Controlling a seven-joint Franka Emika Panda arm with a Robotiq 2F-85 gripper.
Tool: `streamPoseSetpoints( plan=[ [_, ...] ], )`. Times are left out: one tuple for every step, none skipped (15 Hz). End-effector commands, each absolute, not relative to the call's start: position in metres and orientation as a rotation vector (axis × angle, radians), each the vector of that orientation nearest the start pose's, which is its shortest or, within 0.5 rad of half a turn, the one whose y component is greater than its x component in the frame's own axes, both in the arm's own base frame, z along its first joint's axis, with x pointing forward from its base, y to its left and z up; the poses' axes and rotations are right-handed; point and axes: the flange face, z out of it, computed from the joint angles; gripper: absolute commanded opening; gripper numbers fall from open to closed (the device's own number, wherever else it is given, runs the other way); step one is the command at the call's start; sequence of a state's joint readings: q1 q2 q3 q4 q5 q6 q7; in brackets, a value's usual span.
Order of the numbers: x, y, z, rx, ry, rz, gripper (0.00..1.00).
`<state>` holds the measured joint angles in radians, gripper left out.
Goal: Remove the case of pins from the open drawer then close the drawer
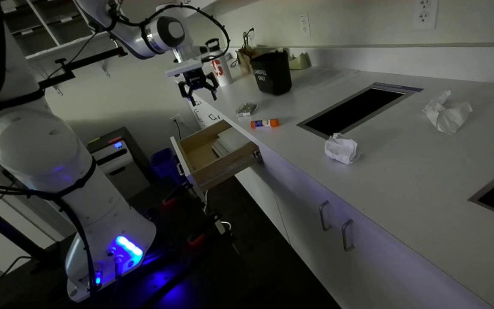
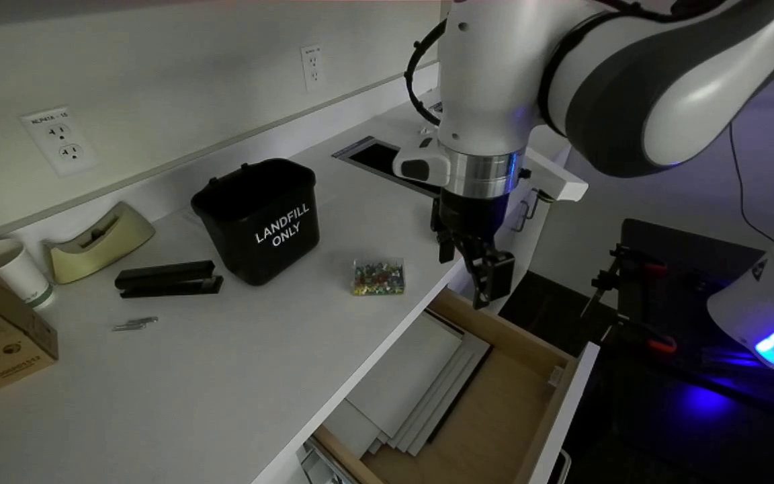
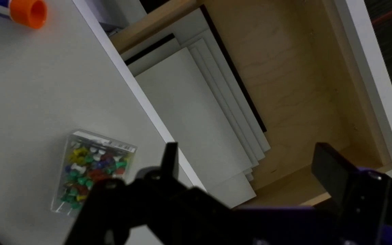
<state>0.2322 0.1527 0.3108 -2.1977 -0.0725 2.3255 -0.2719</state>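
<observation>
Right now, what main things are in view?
Flat plastic case of pins: 1, clear, white countertop
Open wooden drawer: 1, tan and white, below countertop
Flat boards: several, pale, inside drawer
Plastic tube: 1, orange and blue, countertop
Plastic "LANDFILL ONLY" bin: 1, black, countertop
Crumpled papers: 2, white, countertop
Rectangular insets: 2, black, countertop
Stapler: 1, black, countertop
Tape dispenser: 1, yellowish, countertop
Paper cup: 1, white, countertop
Cardboard box: 1, brown, countertop
Lidded bottle: 1, white, countertop
Small bin: 1, blue, background
Robot arm: 1, white, opposite countertop
Gripper: 1, black, open, near countertop edge

Case of pins point(image 2: 379, 277) lies on the counter point(image 2: 212, 383), drawer point(image 2: 494, 403) below.
</observation>
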Motion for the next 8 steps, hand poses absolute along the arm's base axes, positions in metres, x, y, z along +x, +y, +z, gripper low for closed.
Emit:
streamPoseSetpoints(
  plan=[
    [0.47,0.28,0.317,-2.863,-1.313,0.026,1.0],
    [0.47,0.28,0.316,-2.862,-1.313,0.027,1.0],
    [0.464,0.289,0.314,-2.851,-1.412,0.048,1.0],
    [0.451,0.297,0.312,-2.838,-1.528,0.066,1.0],
    [0.434,0.307,0.309,-2.806,-1.622,0.072,1.0],
    [0.416,0.317,0.304,-2.779,-1.7,0.076,1.0],
    [0.395,0.327,0.298,-2.748,-1.783,0.082,1.0],
    [0.373,0.338,0.292,-2.703,-1.868,0.092,1.0]
  ],
)
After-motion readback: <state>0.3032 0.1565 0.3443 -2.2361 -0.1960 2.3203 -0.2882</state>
